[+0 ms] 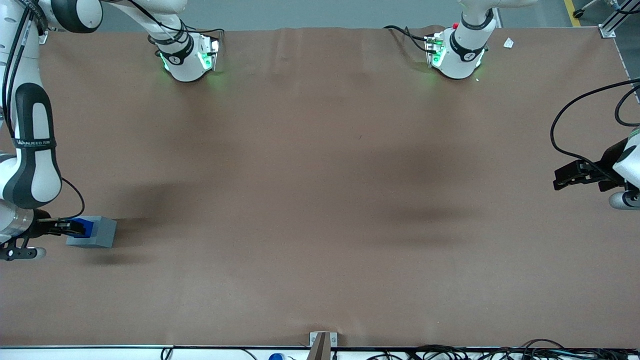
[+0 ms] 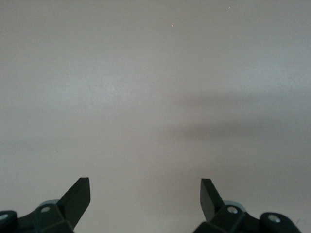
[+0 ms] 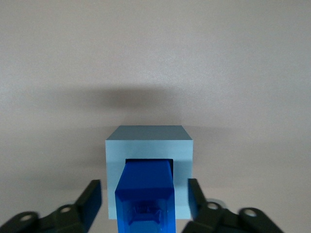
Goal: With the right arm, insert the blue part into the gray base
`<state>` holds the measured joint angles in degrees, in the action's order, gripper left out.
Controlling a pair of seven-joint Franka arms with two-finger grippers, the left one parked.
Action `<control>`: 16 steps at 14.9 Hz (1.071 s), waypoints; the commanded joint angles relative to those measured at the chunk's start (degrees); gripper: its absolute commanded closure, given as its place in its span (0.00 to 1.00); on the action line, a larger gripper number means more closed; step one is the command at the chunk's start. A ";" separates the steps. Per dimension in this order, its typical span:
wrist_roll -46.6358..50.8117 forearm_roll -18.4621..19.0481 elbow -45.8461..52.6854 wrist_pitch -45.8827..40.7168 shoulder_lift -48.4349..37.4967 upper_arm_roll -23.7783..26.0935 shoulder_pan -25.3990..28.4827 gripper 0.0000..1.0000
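Right wrist view shows the black two-finger gripper [image 3: 145, 196] closest, its fingers spread apart on each side of the small bright-blue plastic block [image 3: 145, 194] with a gap showing, so it is not squeezing it. The blue block stands in the square hole on top of the matte gray box [image 3: 148, 145], with much of it sticking up. The box sits on the brown table [image 1: 320, 200] at the working arm's end. The block looks placed; the gripper only needs to lift away.
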<state>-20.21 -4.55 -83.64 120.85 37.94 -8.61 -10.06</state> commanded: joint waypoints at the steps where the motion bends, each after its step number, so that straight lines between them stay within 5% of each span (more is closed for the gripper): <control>1: 0.43 -0.63 0.59 -2.01 -0.85 0.52 0.39 0.00; 11: 13.68 -0.10 0.94 -27.31 -21.14 0.52 9.52 0.00; 16: 18.27 -0.02 -3.51 -32.62 -31.67 0.52 14.27 0.00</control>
<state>-3.02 -4.69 -80.89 87.36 12.76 -7.93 2.87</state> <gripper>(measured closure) 0.000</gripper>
